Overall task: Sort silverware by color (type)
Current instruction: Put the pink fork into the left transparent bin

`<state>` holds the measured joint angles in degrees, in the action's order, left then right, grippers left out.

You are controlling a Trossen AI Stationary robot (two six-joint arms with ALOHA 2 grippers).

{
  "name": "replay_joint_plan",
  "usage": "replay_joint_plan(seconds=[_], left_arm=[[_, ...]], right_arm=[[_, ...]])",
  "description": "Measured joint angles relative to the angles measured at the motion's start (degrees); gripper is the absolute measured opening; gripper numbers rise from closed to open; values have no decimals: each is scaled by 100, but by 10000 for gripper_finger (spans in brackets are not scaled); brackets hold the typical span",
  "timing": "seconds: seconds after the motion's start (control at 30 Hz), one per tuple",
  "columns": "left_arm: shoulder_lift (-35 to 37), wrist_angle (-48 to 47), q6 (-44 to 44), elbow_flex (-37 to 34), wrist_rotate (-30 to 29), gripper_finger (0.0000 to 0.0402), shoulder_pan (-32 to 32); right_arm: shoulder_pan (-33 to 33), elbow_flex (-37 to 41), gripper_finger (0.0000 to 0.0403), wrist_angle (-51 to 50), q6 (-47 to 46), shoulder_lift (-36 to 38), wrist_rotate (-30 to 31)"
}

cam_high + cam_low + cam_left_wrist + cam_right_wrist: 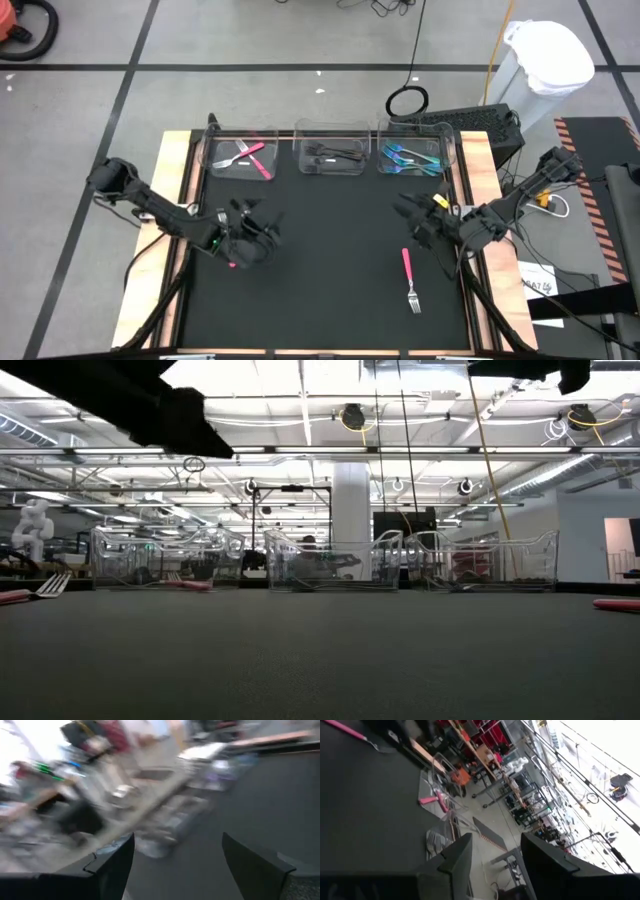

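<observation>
High view: paper [538, 286] beside the table bears writing, seemingly illegible.

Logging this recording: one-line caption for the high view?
Two pink forks left on the mat; three bins hold sorted silverware; both arms hover empty.

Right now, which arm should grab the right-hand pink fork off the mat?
Probably the right. The pink fork lies just below the right gripper, on its side. The left gripper hovers across the mat, open and empty.

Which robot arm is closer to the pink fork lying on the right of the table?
The right gripper. It hovers just above the pink fork; the left gripper is far across the mat.
</observation>
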<state>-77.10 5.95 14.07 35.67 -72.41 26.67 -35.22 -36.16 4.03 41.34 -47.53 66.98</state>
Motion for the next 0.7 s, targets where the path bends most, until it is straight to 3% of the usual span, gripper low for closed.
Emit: replay_joint_plan(seconds=[0.2,0.33,0.53,0.7], left_arm=[[-100,-729,1438,264,1605,300,117],[-351,-1609,2138,598,2166,283,190],[-798,-3837,2833,1263,2652,245,196],[-876,-4938,3202,1534,3669,226,153]], right_arm=[[132,0,167,260,452,2,-125],[142,0,167,258,603,2,-123],[144,0,167,241,636,2,-123],[144,1,167,242,634,2,-125]])
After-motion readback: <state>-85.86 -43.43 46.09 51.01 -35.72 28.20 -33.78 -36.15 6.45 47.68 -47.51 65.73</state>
